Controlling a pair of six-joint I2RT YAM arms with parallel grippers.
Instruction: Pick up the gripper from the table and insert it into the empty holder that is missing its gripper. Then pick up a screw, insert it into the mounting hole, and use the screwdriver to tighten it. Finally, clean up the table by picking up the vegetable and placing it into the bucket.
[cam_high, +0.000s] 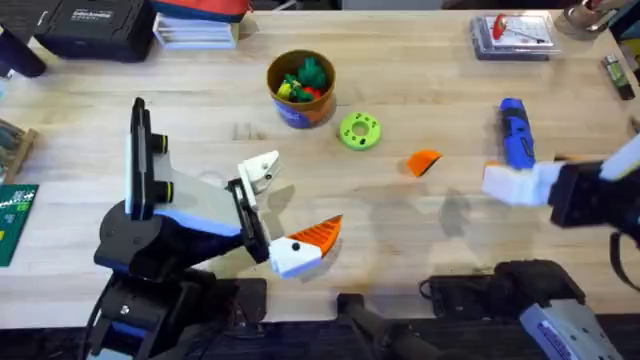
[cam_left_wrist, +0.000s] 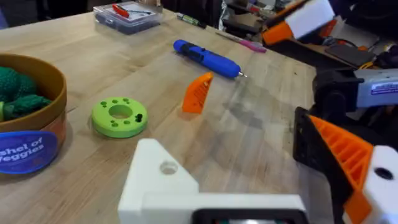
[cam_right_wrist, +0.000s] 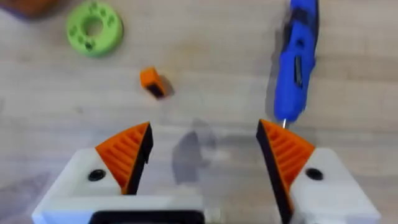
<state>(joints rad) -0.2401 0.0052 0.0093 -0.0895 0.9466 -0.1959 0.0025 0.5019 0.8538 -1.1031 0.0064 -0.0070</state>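
The gripper (cam_high: 425, 163), a loose orange wedge, lies on the table (cam_high: 420, 70) between the green ring (cam_high: 360, 131) and the screwdriver (cam_high: 516, 132). The holder (cam_high: 262, 170) on the left gripper (cam_high: 290, 210) remains bare. The right gripper (cam_right_wrist: 205, 155) hovers nearby, fingers apart, empty. Insertion, screwing and cleanup apparently all remain.

Right tool (cam_right_wrist: 204, 155) spread wide above table (cam_right_wrist: 205, 68); gripper (cam_right_wrist: 153, 82), screwdriver (cam_right_wrist: 296, 59), green ring (cam_right_wrist: 94, 28) beyond.
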